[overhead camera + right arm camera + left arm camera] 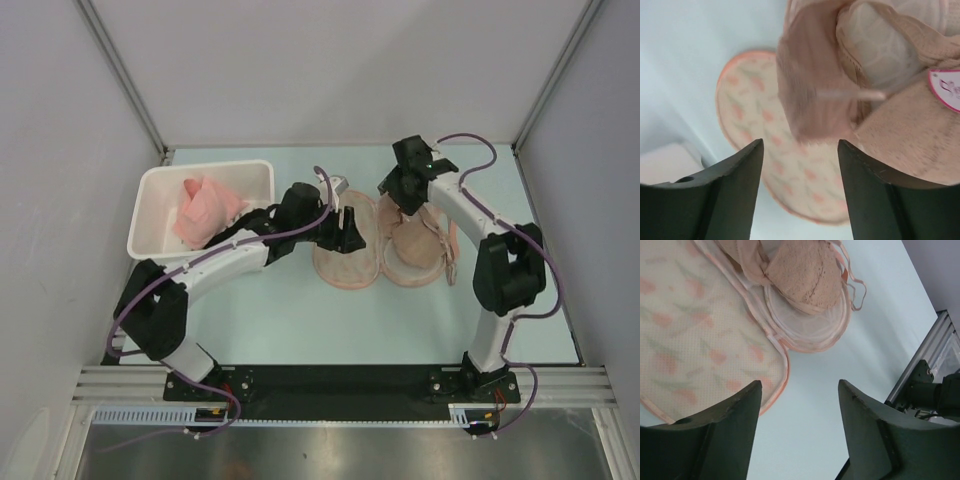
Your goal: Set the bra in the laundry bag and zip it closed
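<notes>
The laundry bag (340, 262) lies open in two lobes at the table's middle, its printed left lobe flat. The bra (412, 245) is bunched on the right lobe, straps trailing to the right. My left gripper (352, 235) is open and empty over the left lobe's right edge. In the left wrist view it (800, 385) hangs over bare table, with the bag (695, 340) at the upper left and the bra (807, 272) at the top. My right gripper (398, 200) is open at the bra's far end. In the right wrist view it (800, 142) holds nothing, the blurred bra (815, 90) and its pale tag (947, 87) lie just beyond it, and the bag (790, 175) lies beneath.
A white plastic bin (160, 190) with a pink cloth (205, 210) in it stands at the back left, close to my left arm. Grey walls close in the table on three sides. A metal rail (330, 385) runs along the near edge.
</notes>
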Action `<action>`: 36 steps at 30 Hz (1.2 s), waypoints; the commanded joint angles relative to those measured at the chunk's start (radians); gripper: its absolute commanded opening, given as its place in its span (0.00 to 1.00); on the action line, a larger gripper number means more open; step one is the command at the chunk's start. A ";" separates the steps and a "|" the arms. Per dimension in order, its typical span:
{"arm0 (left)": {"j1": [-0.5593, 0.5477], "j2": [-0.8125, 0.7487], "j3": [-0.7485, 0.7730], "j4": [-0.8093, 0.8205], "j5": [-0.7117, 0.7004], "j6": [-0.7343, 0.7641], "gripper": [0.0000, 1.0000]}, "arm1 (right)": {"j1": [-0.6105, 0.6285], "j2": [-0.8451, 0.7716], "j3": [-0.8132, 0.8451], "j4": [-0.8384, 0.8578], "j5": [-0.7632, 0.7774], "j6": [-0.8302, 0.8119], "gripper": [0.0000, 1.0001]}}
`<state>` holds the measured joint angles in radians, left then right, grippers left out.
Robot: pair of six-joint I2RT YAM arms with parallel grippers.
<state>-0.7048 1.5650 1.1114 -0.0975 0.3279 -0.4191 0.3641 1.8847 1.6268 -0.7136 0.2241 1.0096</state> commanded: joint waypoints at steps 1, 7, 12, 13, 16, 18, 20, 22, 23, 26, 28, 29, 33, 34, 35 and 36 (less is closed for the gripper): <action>0.011 0.067 0.125 -0.033 0.027 -0.016 0.71 | -0.065 -0.229 -0.116 0.097 -0.185 -0.236 0.75; 0.011 0.259 0.350 -0.099 -0.001 -0.078 0.72 | -0.339 -0.504 -0.462 0.175 -0.422 -0.379 0.85; 0.011 0.404 0.513 -0.108 -0.029 -0.151 0.71 | -0.436 -0.656 -0.674 0.296 -0.564 -0.418 0.84; 0.010 0.417 0.528 -0.108 -0.036 -0.168 0.71 | -0.436 -0.668 -0.736 0.321 -0.604 -0.407 0.84; 0.008 0.469 0.571 -0.110 -0.092 -0.201 0.73 | -0.444 -0.691 -0.844 0.453 -0.666 -0.349 0.84; 0.008 0.506 0.599 -0.119 -0.119 -0.211 0.73 | -0.444 -0.679 -0.864 0.489 -0.666 -0.350 0.84; 0.008 0.527 0.625 -0.119 -0.122 -0.224 0.73 | -0.445 -0.642 -0.874 0.500 -0.651 -0.364 0.84; 0.008 0.555 0.640 -0.120 -0.125 -0.230 0.73 | -0.447 -0.612 -0.874 0.505 -0.648 -0.370 0.85; 0.008 0.564 0.654 -0.123 -0.131 -0.228 0.73 | -0.448 -0.608 -0.883 0.520 -0.644 -0.371 0.85; 0.010 0.584 0.673 -0.134 -0.147 -0.228 0.72 | -0.450 -0.582 -0.913 0.574 -0.635 -0.384 0.86; 0.013 0.596 0.680 -0.134 -0.153 -0.228 0.70 | -0.452 -0.558 -0.920 0.601 -0.637 -0.388 0.86; 0.014 0.599 0.685 -0.133 -0.155 -0.231 0.69 | -0.455 -0.533 -0.926 0.611 -0.635 -0.390 0.86; 0.018 0.624 0.703 -0.139 -0.151 -0.239 0.63 | -0.465 -0.500 -0.937 0.644 -0.644 -0.384 0.87; 0.018 0.629 0.709 -0.140 -0.153 -0.238 0.60 | -0.465 -0.493 -0.935 0.649 -0.643 -0.388 0.87; 0.018 0.636 0.712 -0.140 -0.153 -0.237 0.59 | -0.471 -0.478 -0.932 0.642 -0.640 -0.399 0.87; 0.019 0.639 0.716 -0.145 -0.156 -0.237 0.56 | -0.475 -0.472 -0.930 0.640 -0.644 -0.401 0.87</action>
<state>-0.6945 2.1872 1.7683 -0.2436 0.1860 -0.6403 -0.0963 1.3914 0.6918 -0.1349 -0.4091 0.6426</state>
